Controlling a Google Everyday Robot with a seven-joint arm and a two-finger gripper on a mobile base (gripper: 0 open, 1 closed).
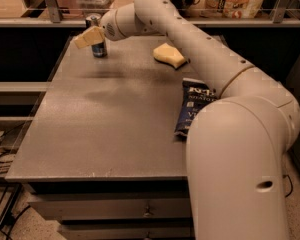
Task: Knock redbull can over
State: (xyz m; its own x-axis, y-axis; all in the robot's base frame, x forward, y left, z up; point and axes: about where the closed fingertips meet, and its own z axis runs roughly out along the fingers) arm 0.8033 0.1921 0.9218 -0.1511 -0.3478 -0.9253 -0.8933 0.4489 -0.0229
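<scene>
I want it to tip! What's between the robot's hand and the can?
Nothing: in the camera view the gripper overlaps the redbull can.

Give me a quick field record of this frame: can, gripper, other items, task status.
redbull can: upright, far-left part of table
gripper: level with the can's upper half, overlapping it in view; contact unclear
yellow sponge: far middle, apart from can
blue chip bag: right side, lying flat
task status: can not yet knocked over
</scene>
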